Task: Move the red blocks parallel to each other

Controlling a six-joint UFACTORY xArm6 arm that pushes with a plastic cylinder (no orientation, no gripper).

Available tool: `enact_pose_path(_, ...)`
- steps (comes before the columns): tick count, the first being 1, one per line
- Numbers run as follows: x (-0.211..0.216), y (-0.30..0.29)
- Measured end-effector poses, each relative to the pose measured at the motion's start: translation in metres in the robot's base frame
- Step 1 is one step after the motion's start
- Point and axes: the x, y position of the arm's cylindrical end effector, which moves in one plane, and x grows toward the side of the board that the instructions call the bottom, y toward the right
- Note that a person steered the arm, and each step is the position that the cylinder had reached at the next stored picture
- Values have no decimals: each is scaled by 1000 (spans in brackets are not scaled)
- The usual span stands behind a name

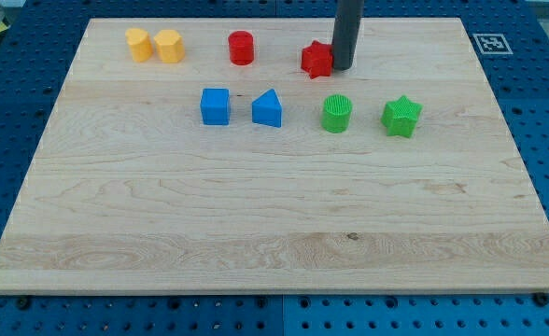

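Observation:
A red cylinder (242,48) stands near the view's top, left of centre. A red star block (317,59) lies to its right, slightly lower in the view. My tip (343,67) rests on the board right against the red star's right side. The dark rod rises from there out of the view's top.
Two yellow blocks (155,45) sit side by side at the top left. A blue cube (216,106) and a blue triangular block (268,109) lie below the red cylinder. A green cylinder (337,114) and a green star (401,116) lie below and right of my tip.

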Motion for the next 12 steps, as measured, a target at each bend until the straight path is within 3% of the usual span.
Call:
enact_pose_path(2, -49, -10)
enact_pose_path(5, -46, -76)
enact_pose_path(8, -27, -79)
enact_pose_path(12, -27, -147)
